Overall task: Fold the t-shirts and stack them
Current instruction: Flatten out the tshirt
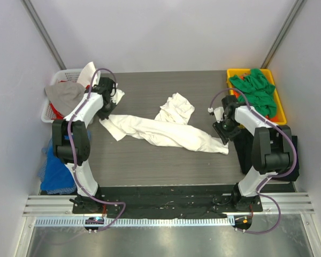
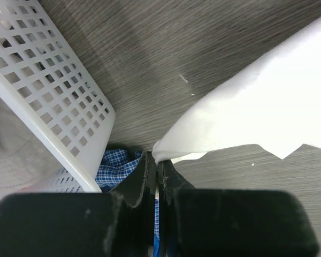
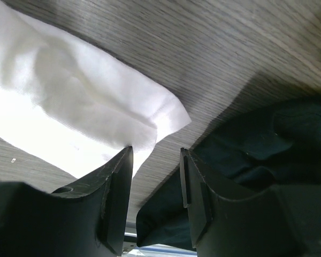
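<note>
Across the table's (image 1: 150, 91) middle, seen from above, the white shirt (image 1: 166, 131) lies as a twisted, crumpled band running from about 9 o'clock to 4 o'clock, with a bunched lump toward 12 o'clock. No fold has been made in it and no stack is visible anywhere. The green shirts (image 1: 257, 88) sit heaped in the yellow bin (image 1: 232, 75) at 2 o'clock. A dark cloth (image 3: 246, 160), possibly a black shirt, lies on the table's right front corner at 4 o'clock. At 10 o'clock a white basket (image 1: 49, 115) holds grey cloth (image 1: 64, 93), with blue checked cloth (image 2: 115, 160) beneath. By this evidence the task is at its start: the first shirt is only being spread, and every fold and all stacking remain.

The left arm reaches forward and bends down near the basket. The left gripper (image 2: 156, 160) has its jaws pressed together, pinching a corner of the white shirt. In its wrist view the cloth rises from the fingertips toward 2 o'clock.

The right arm folds inward, its wrist angled down at the shirt's opposite end. The right gripper (image 3: 156, 155) has its jaws parted about halfway, with table, white shirt and dark cloth showing between them. The shirt's corner just touches the tip of the left finger (image 3: 115, 182), ungripped.
</note>
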Robot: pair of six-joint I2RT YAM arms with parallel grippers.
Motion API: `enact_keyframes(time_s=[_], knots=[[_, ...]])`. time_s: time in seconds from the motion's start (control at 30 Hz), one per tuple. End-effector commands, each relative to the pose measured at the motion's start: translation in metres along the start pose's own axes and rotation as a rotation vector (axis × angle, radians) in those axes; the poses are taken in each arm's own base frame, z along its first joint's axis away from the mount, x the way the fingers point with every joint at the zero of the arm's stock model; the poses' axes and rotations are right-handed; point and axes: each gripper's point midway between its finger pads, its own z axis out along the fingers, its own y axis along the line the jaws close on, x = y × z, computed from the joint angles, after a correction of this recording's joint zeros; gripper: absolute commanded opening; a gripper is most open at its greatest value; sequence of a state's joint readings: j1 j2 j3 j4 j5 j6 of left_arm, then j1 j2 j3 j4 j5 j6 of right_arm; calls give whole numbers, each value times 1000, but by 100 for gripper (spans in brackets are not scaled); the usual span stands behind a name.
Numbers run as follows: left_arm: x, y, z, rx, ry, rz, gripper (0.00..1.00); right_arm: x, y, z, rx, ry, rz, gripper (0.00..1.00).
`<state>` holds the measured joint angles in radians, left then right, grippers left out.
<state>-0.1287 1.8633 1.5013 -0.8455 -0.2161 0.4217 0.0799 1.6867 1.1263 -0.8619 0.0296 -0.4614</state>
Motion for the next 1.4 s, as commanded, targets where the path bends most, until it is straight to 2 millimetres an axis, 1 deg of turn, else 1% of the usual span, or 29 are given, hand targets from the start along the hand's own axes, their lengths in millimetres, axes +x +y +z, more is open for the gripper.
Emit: enact_keyframes(time_s=[0.0,0.17,0.27,0.4,0.6,0.83,1.13,1.17,1.2,1.37], knots=[[-7,2,-12,14,-32,-26,0,-5,-1,8,-12,-13,-6,47],[-7,1,-12,10,-27,-22,0,-10,-6,13,-7,-15,-8,47],[-6,1,-12,9,-24,-20,0,-12,-12,14,8,-18,-8,47],[-7,1,-12,7,-21,-19,0,-16,-21,10,25,-35,1,46],[-6,1,-13,7,-15,-16,0,-18,-29,0,39,-48,4,46],[-6,-3,-8,14,-9,-13,0,-16,-32,-4,40,-56,7,46],[-6,-5,-7,17,-6,-9,0,-19,-32,2,22,-53,14,46],[-5,-5,-6,16,-4,-7,0,-18,-31,3,19,-47,17,46],[-5,-5,-7,16,-4,-7,0,-21,-24,4,-17,-65,16,46],[-6,-6,-5,22,-4,-8,0,-23,-23,9,-33,-65,22,46]])
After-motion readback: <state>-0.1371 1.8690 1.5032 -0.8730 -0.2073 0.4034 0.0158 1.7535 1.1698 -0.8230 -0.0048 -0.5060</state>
